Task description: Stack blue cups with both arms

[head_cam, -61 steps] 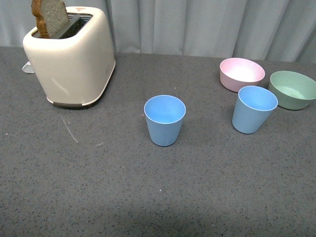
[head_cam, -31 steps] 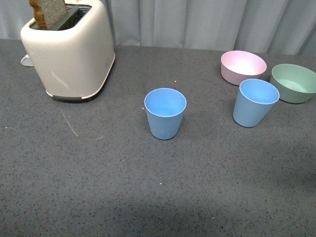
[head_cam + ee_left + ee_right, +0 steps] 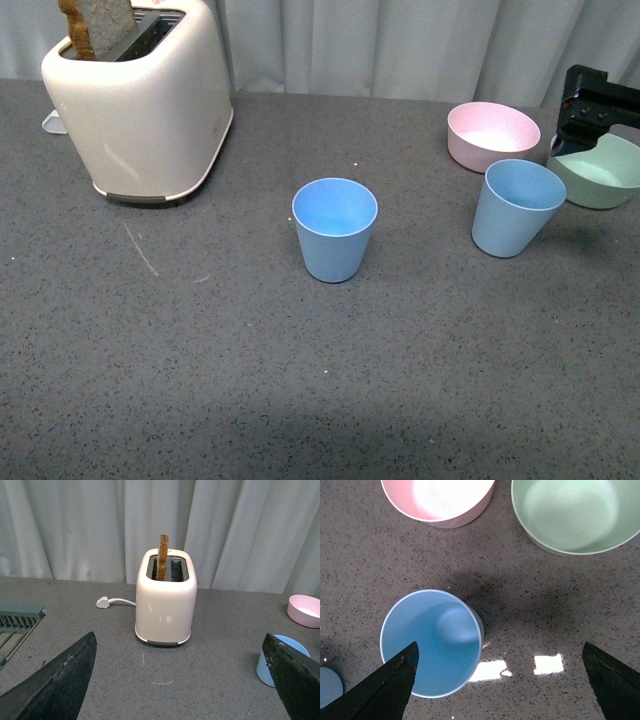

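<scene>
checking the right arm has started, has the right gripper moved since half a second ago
Yes. The right gripper has come into the front view from the right edge and now shows at the green bowl's far rim.

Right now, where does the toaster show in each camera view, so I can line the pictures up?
Front view: the toaster stands at the far left of the table, with bread in its slot.
Left wrist view: the toaster sits in the middle of the picture, in front of the curtain.
Right wrist view: not in it.
Shared landmark: the pink bowl shows in all three views.
</scene>
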### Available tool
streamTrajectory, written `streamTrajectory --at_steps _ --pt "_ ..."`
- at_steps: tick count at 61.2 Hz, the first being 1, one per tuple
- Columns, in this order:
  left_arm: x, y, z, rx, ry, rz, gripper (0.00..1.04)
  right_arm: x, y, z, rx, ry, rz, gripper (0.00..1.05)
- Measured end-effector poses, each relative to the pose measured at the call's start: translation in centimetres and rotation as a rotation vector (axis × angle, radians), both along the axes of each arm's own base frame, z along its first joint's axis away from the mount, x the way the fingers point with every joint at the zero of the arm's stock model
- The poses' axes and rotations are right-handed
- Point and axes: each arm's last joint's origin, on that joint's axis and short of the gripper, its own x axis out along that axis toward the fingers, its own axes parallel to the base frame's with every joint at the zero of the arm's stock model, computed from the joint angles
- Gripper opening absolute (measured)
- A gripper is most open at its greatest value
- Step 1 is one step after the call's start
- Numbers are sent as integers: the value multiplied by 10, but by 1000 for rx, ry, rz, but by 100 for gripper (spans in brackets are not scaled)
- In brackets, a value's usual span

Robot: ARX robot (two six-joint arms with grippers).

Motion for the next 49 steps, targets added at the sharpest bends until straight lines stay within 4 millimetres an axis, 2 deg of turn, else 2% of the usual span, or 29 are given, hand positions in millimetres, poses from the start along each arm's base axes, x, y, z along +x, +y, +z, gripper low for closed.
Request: streamTrajectory --at_steps 18,33,49 --pt "0 0 0 0 0 0 98 19 6 -28 -26 98 -13 95" --pt "0 0 0 0 0 0 98 22 7 -42 -19 148 -26 59" --pt "0 0 0 0 0 0 98 26 13 -44 -15 151 -31 22"
